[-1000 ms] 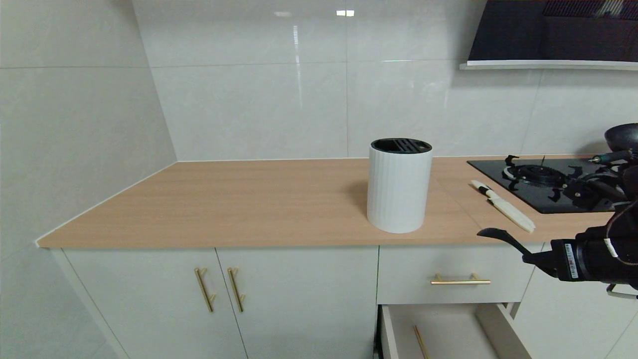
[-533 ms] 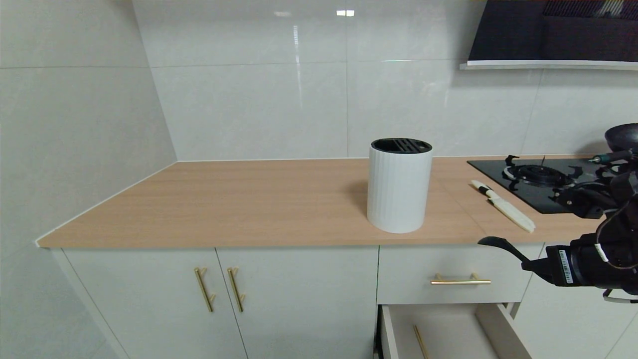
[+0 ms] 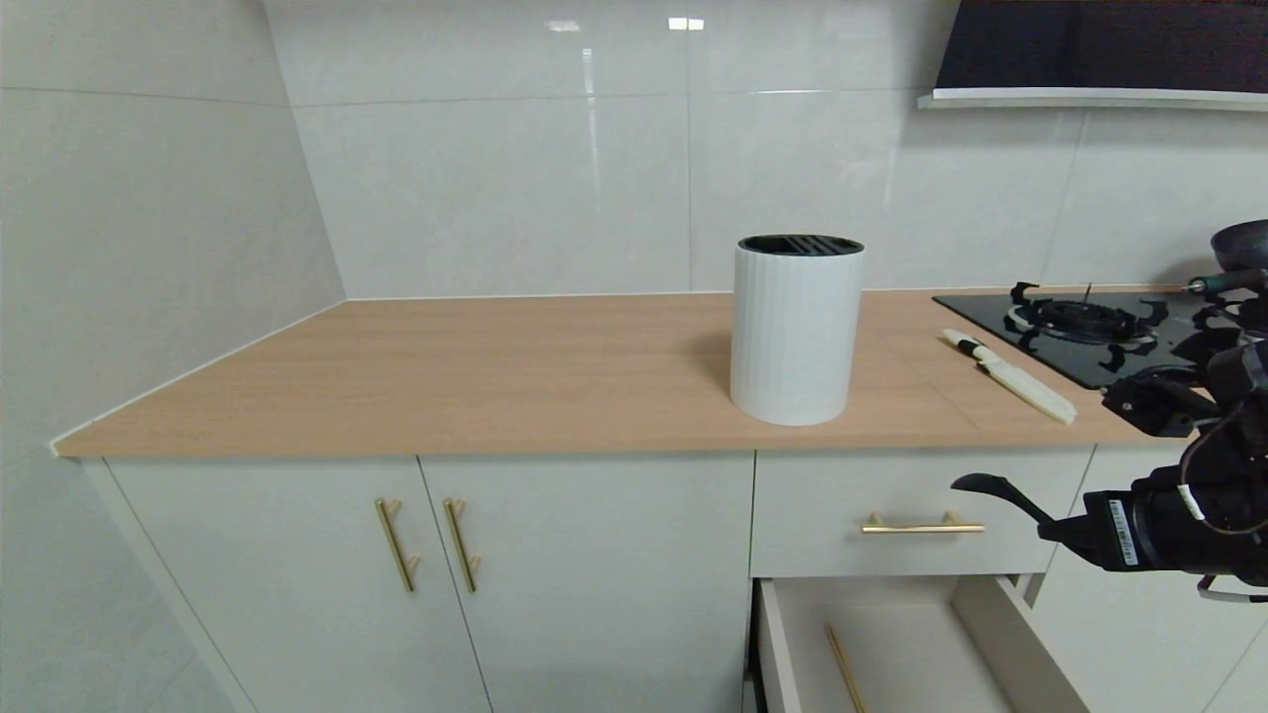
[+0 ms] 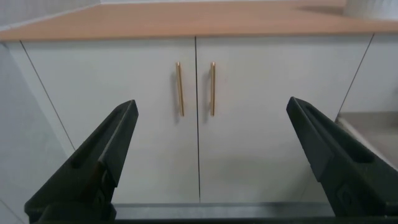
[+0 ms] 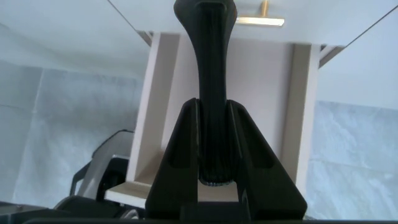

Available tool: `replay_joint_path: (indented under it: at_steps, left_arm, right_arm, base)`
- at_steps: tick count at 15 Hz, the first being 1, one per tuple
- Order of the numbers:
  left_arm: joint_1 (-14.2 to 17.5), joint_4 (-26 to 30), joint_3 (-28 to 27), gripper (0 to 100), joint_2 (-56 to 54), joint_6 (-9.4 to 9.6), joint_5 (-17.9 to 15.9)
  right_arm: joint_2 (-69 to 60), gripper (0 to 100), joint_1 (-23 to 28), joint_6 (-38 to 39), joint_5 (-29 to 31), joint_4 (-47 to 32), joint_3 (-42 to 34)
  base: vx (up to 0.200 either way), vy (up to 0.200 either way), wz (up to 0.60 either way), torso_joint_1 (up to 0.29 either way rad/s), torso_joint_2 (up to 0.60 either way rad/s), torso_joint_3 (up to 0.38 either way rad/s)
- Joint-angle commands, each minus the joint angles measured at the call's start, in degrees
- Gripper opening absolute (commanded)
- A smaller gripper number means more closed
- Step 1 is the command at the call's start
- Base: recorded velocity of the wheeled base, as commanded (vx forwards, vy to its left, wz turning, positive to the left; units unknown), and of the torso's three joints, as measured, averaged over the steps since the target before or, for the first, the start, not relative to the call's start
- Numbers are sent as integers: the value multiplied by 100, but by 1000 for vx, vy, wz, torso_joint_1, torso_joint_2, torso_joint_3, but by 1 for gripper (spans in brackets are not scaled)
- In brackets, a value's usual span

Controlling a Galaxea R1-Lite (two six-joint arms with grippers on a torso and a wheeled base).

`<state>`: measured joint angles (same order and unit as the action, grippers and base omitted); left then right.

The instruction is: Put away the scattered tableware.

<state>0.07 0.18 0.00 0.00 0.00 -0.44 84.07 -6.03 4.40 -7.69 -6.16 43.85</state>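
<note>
My right gripper point(image 3: 1065, 523) is shut on a black utensil point(image 3: 991, 487) by its handle, in front of the upper drawer's gold handle point(image 3: 921, 527). In the right wrist view the gripper point(image 5: 213, 109) holds the utensil point(image 5: 208, 37) above the open lower drawer point(image 5: 158, 112). A white-bladed knife point(image 3: 1010, 388) lies on the wooden counter point(image 3: 495, 376), right of a white ribbed knife holder point(image 3: 797, 332). The left gripper point(image 4: 211, 106) is open with nothing between its fingers, facing the cabinet doors point(image 4: 124, 124).
The open drawer point(image 3: 773, 644) holds a thin gold stick point(image 3: 844, 665). A black gas hob point(image 3: 1080, 332) sits at the counter's right, with a dark pot point(image 3: 1243, 246) at its edge. Tiled walls close off the back and left.
The head camera has shifted, so the counter sits higher in the picture. My right gripper still holds the black utensil, which now shows below the counter edge, in front of the upper drawer.
</note>
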Motion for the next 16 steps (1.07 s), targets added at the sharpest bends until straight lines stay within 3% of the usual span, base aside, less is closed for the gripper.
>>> replay_joint_path:
  at_steps: [1, 11, 16]
  left_arm:
    - [1, -1, 0, 100, 0, 0, 0]
    - [1, -1, 0, 100, 0, 0, 0]
    - [1, -1, 0, 100, 0, 0, 0]
  right_arm:
    - [48, 0, -3, -1, 5, 0, 1]
    - [268, 0, -3, -80, 5, 97, -61]
    - [347, 0, -3, -89, 5, 123, -96]
  base:
    - [0, 0, 0, -193, 476, 281]
    - [0, 0, 0, -156, 461, 302]
    - [0, 0, 0, 2, 55, 31]
